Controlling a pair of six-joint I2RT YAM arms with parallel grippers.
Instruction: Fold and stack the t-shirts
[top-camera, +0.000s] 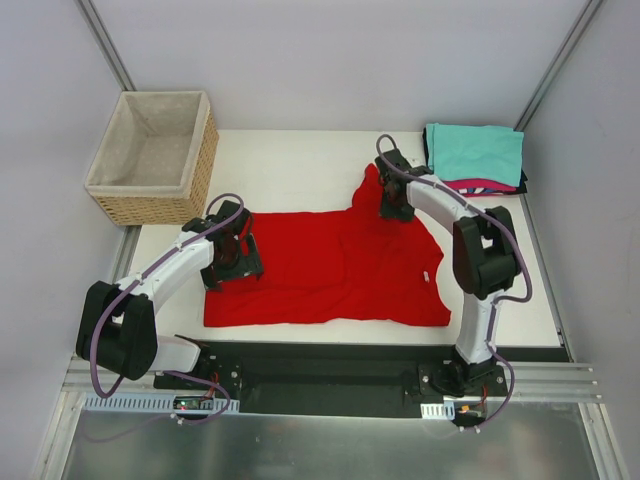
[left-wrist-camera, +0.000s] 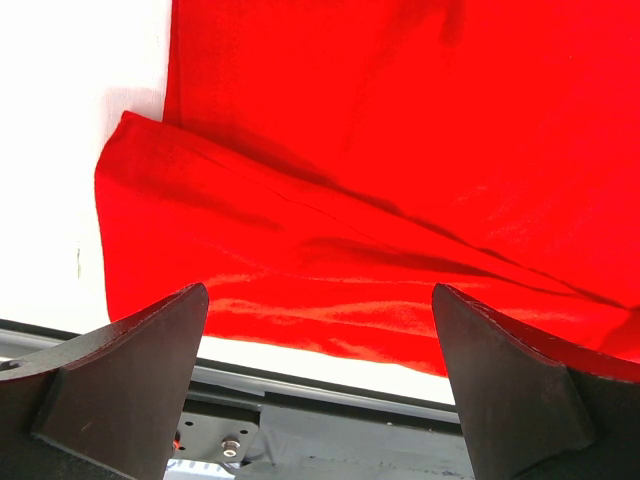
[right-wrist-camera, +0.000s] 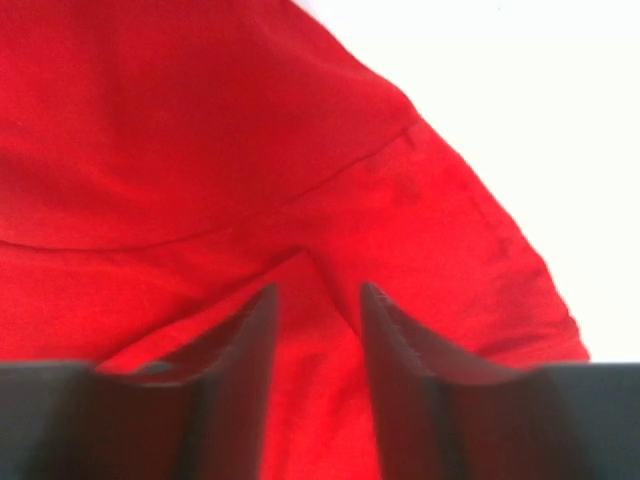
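Observation:
A bright red t-shirt (top-camera: 330, 265) lies spread out and wrinkled across the middle of the white table. My left gripper (top-camera: 232, 262) hovers over its left edge, jaws wide open and empty; the left wrist view shows the gripper (left-wrist-camera: 320, 290) above a folded ridge of the red cloth (left-wrist-camera: 400, 150). My right gripper (top-camera: 393, 205) is down on the shirt's far right sleeve. In the right wrist view this gripper (right-wrist-camera: 318, 290) has its jaws parted, with a small raised crease of red cloth (right-wrist-camera: 200, 130) between them. A teal folded shirt (top-camera: 475, 152) tops a stack with a magenta one (top-camera: 480, 185) under it.
A wicker basket with beige lining (top-camera: 150, 160) stands at the far left, just off the table's corner. The folded stack sits in the far right corner. Grey walls close in on both sides, and a metal rail (top-camera: 330, 375) runs along the near edge.

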